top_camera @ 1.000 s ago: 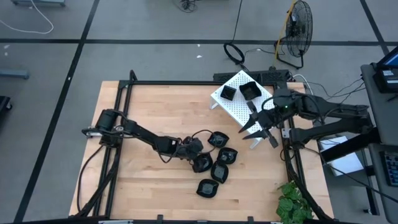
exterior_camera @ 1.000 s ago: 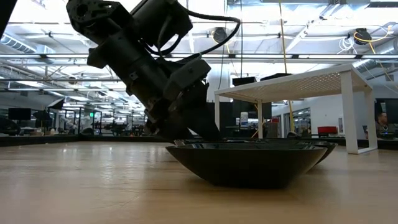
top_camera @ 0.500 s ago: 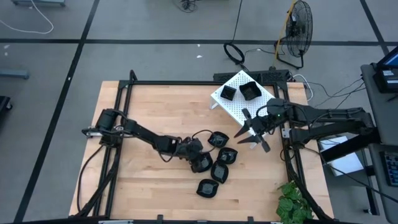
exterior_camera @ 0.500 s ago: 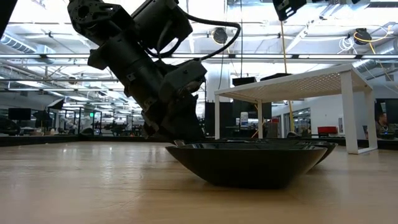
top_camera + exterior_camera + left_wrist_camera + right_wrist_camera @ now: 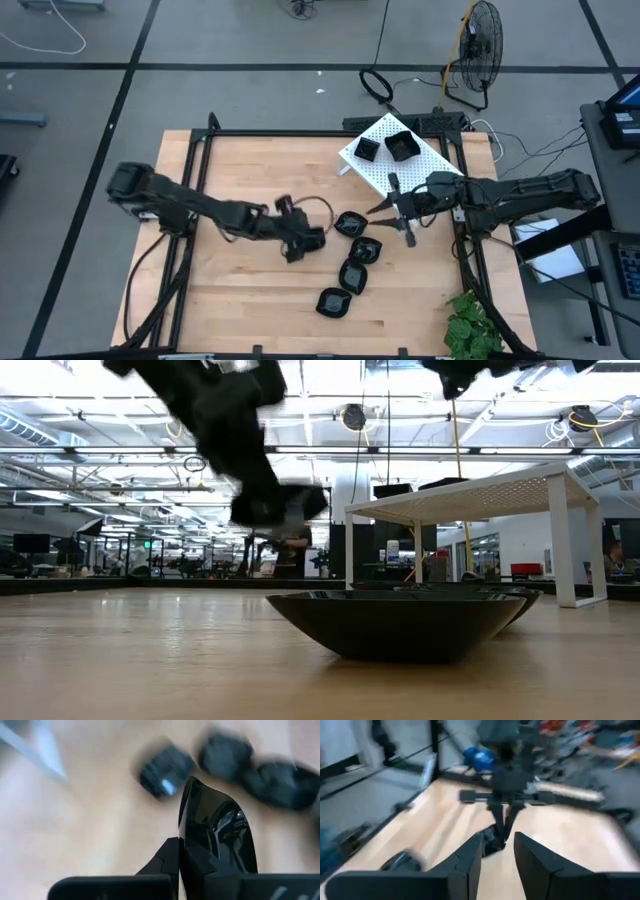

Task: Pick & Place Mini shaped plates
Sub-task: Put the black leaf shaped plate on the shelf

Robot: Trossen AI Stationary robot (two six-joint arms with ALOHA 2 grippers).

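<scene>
Two mini shaped plates [image 5: 388,146] sit on the white rack [image 5: 420,170]; four lie loose on the table [image 5: 220,290]. Left gripper [image 5: 296,243] clamps one plate [image 5: 220,835], lifted. Right gripper [image 5: 400,212], fingers part-open and empty, hovers beside the rack; most remain.

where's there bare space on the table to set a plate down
Bare wood runs along the table's far side, left of the white rack, and along the near-left edge. It is crowded centre-right: loose plates cluster there between the left hand, shut on a plate, and the open right hand.
</scene>
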